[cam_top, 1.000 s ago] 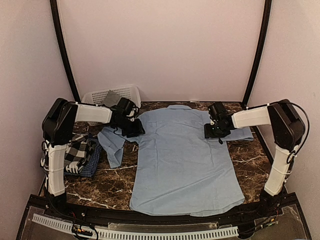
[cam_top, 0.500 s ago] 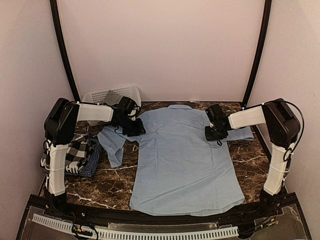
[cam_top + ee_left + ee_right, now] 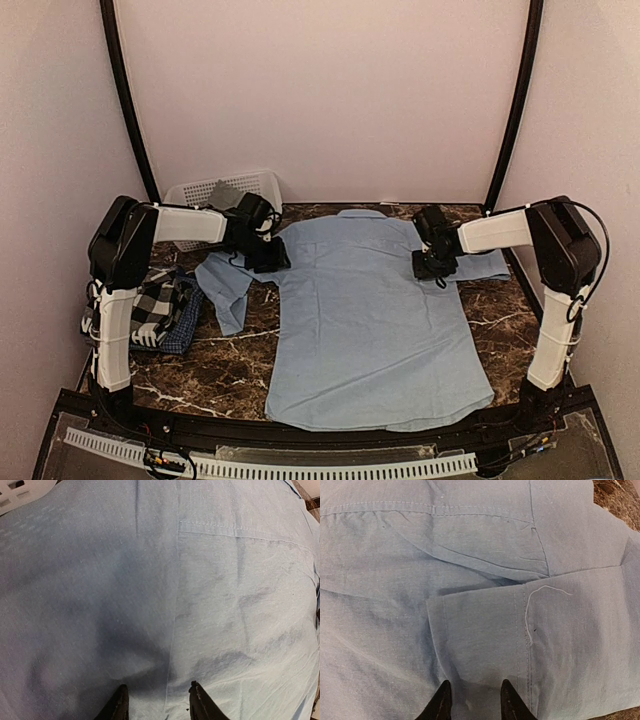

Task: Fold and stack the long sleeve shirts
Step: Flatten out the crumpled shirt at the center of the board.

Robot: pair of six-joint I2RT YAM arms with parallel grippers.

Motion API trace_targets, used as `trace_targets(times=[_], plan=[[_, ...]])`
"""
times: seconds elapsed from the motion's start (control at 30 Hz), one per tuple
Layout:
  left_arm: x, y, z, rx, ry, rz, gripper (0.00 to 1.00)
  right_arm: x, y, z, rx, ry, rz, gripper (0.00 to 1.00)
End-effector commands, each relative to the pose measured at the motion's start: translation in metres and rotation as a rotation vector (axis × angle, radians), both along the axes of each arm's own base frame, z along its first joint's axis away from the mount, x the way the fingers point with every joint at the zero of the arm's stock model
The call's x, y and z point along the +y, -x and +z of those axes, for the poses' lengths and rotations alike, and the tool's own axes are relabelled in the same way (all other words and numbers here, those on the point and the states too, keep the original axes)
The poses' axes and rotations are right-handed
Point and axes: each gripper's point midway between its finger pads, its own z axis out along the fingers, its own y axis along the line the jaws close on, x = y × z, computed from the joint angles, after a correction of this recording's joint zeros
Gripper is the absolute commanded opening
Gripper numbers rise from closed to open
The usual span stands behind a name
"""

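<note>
The light blue shirt (image 3: 370, 320) lies flat on the dark marble table, collar at the far side. Its left sleeve (image 3: 225, 290) is crumpled beside it and its right sleeve (image 3: 482, 266) sticks out to the right. My left gripper (image 3: 265, 258) is down on the shirt's left shoulder; in the left wrist view (image 3: 158, 700) the jaws stand apart with blue cloth (image 3: 200, 605) between the tips. My right gripper (image 3: 432, 264) is down on the right shoulder; in the right wrist view (image 3: 472, 699) the jaws stand apart over a folded sleeve cuff (image 3: 485, 630).
A black-and-white checked shirt (image 3: 150, 305) and a dark blue one (image 3: 186, 325) lie piled at the left edge. A white lattice basket (image 3: 258, 184) stands at the back left with a grey shirt (image 3: 222, 197) in it. A black frame borders the table.
The right arm has drawn in slightly towards the shirt's shoulder. The shirt's lower left hem corner has shifted a little to the right. The left gripper has barely moved.
</note>
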Motion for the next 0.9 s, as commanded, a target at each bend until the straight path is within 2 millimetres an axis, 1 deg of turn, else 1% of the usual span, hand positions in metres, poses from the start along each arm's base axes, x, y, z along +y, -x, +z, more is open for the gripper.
trace_targets(times=[0.0, 0.07, 0.13, 0.23, 0.33, 0.43, 0.6, 0.67, 0.77, 0.8, 0.87], plan=[[0.020, 0.000, -0.007, 0.030, -0.062, 0.034, 0.40, -0.006, 0.000, -0.001, 0.019, 0.060, -0.008, 0.37], [0.021, 0.000, -0.007, 0.029, -0.066, 0.035, 0.40, -0.006, 0.002, -0.006, 0.029, 0.075, -0.006, 0.42], [0.022, 0.000, -0.007, 0.029, -0.070, 0.037, 0.40, -0.003, 0.004, -0.008, 0.032, 0.087, -0.001, 0.44], [0.022, 0.001, -0.008, 0.030, -0.075, 0.036, 0.40, -0.004, 0.007, -0.015, 0.044, 0.108, -0.006, 0.44], [0.023, 0.001, -0.008, 0.030, -0.081, 0.036, 0.40, -0.008, 0.008, -0.020, 0.050, 0.122, -0.015, 0.42], [0.025, 0.001, -0.008, 0.028, -0.088, 0.038, 0.40, -0.009, 0.007, -0.013, 0.028, 0.119, -0.025, 0.37], [0.026, 0.000, -0.008, 0.022, -0.096, 0.041, 0.40, -0.011, 0.001, 0.005, -0.008, 0.087, -0.038, 0.19], [0.027, -0.001, -0.008, 0.021, -0.099, 0.042, 0.40, -0.012, -0.002, 0.010, -0.014, 0.075, -0.039, 0.14], [0.027, -0.002, -0.007, 0.018, -0.101, 0.042, 0.40, -0.013, -0.004, 0.014, -0.019, 0.062, -0.040, 0.02], [0.027, -0.001, -0.007, 0.018, -0.103, 0.041, 0.40, -0.012, -0.005, 0.015, -0.019, 0.054, -0.037, 0.00], [0.027, -0.002, -0.006, 0.017, -0.105, 0.041, 0.40, -0.013, -0.005, 0.017, -0.021, 0.044, -0.042, 0.00]])
